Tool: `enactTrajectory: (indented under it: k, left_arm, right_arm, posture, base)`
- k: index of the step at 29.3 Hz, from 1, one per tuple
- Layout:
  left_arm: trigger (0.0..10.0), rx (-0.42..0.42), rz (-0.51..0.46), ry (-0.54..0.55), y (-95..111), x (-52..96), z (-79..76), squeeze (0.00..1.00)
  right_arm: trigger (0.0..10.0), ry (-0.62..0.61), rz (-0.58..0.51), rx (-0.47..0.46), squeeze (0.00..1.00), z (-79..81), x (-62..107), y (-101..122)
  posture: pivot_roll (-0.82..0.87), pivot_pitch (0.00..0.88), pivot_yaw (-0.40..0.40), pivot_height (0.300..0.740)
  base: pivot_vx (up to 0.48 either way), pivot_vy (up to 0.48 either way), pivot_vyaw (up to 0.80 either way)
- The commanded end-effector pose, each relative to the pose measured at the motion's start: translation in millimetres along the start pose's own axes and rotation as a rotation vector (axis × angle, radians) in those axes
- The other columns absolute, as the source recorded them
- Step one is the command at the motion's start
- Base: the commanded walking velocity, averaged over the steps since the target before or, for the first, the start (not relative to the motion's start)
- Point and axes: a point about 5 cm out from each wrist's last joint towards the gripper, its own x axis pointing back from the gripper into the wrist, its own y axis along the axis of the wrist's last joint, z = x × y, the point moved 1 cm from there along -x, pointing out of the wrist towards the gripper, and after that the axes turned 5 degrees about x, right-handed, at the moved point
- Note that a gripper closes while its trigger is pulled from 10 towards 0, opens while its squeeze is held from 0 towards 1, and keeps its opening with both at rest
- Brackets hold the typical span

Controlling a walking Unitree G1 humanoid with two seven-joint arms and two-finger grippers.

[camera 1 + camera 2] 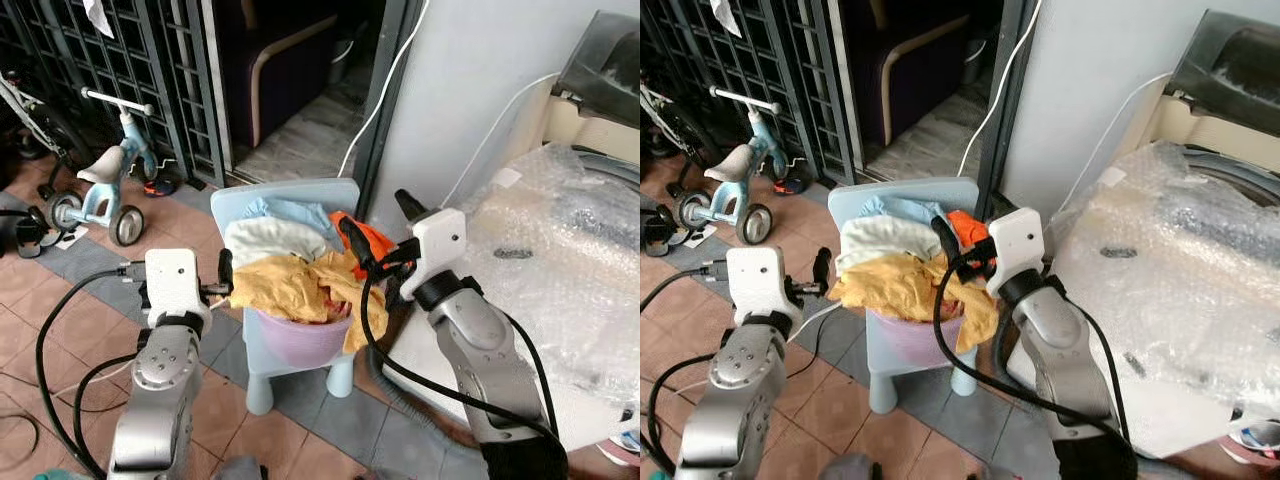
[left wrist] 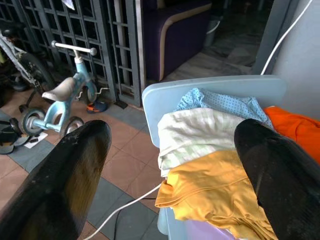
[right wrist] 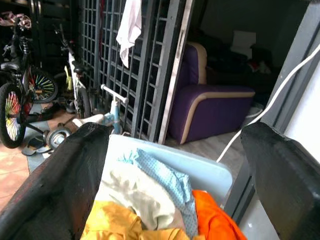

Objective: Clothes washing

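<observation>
Two arms raised forward, left claw [image 1: 226,272] apart beside the yellow cloth [image 1: 290,285], right claw [image 1: 352,240] apart above the clothes heap [image 1: 295,262], piled upright in a lilac basket [image 1: 300,338] on a pale blue chair [image 1: 255,375].

Soft, crumpled cloth clothes [image 1: 300,275] fill a smooth plastic tub [image 1: 300,340] on a matt plastic chair [image 1: 285,195] beside shiny bubble wrap [image 1: 570,260].

Head eyes look down—wrists closer—all sharing the laundry pile [image 1: 290,275].
</observation>
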Motion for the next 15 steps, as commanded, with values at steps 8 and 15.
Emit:
enactTrajectory:
  k: [8, 15]
  left_arm:
    - [10.0, -0.003, 0.031, 0.0, -8, 4.2, 5.7, 0.0]
    - [10.0, 0.008, 0.059, 0.012, -15, 2.6, 8.0, 0.0]
  right_arm:
    - [10.0, -0.001, 0.087, -0.002, 0.0, 2.1, 2.5, -18]
    - [10.0, 0.059, 0.181, -0.027, 0.0, 13.8, -1.9, -39]
  posture:
    - [0.01, 0.007, -0.024, 0.74]
    - [0.02, 0.01, -0.03, 0.74]
  base:
    - [0.17, 0.0, 0.0]
    - [0.414, 0.0, 0.0]
